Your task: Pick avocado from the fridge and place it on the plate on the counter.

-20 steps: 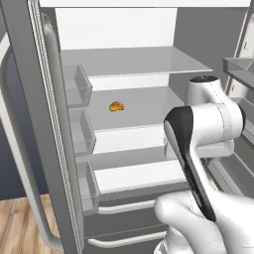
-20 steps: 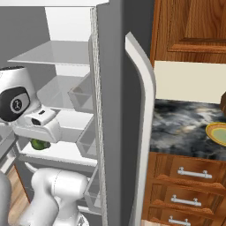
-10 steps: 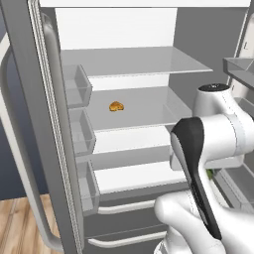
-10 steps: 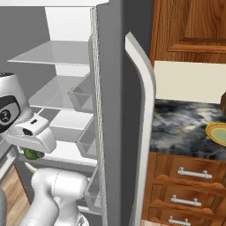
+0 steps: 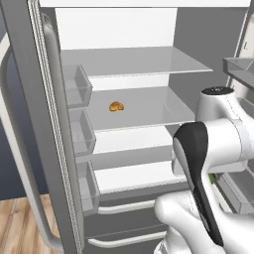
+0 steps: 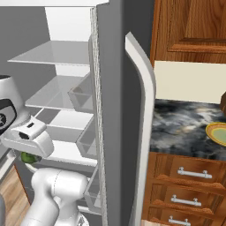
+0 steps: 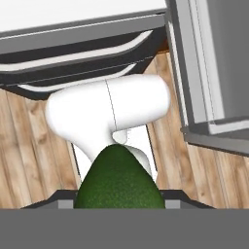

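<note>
The fridge (image 5: 134, 74) stands open, its white shelves bare but for an orange-brown lumpy food item (image 5: 116, 106) on the middle shelf. To its right, the marbled surface (image 6: 185, 128) sits above wooden drawers (image 6: 190, 176), with the plate (image 6: 217, 133) at its far edge. The claw (image 7: 119, 202) is closed on the avocado (image 7: 119, 182), which sits between the two dark tips, over wood flooring in front of the fridge's lower drawers. From the right base view, the avocado's green peeks out beneath the hand.
</note>
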